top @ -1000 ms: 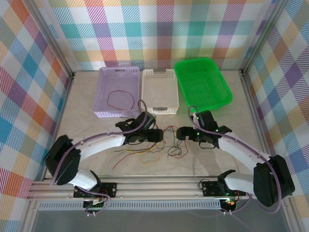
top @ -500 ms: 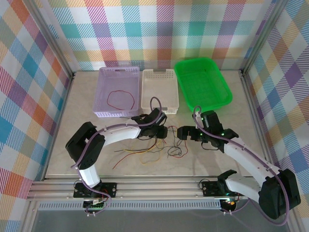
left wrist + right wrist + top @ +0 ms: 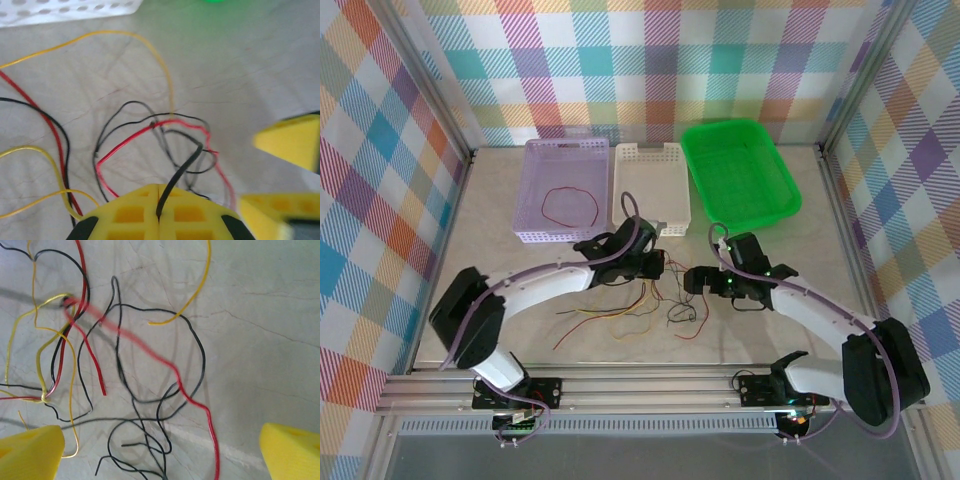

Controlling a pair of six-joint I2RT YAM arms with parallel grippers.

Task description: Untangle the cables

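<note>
Low over the cables (image 3: 119, 365), the left claw (image 3: 159, 210) pinches a black cable (image 3: 178, 172) while the right claw (image 3: 160, 450) hovers spread.

Boxed in by checked cloth in pastel and bright colours on the left wall (image 3: 380, 200), far wall (image 3: 650, 60) and right wall (image 3: 910, 180). Framed with silvery metal posts (image 3: 430, 85) at the far corners and a metal rail (image 3: 650, 385) along the near edge. Floored with a pale, marble-veined surface (image 3: 490, 250), softly and evenly lit.
</note>
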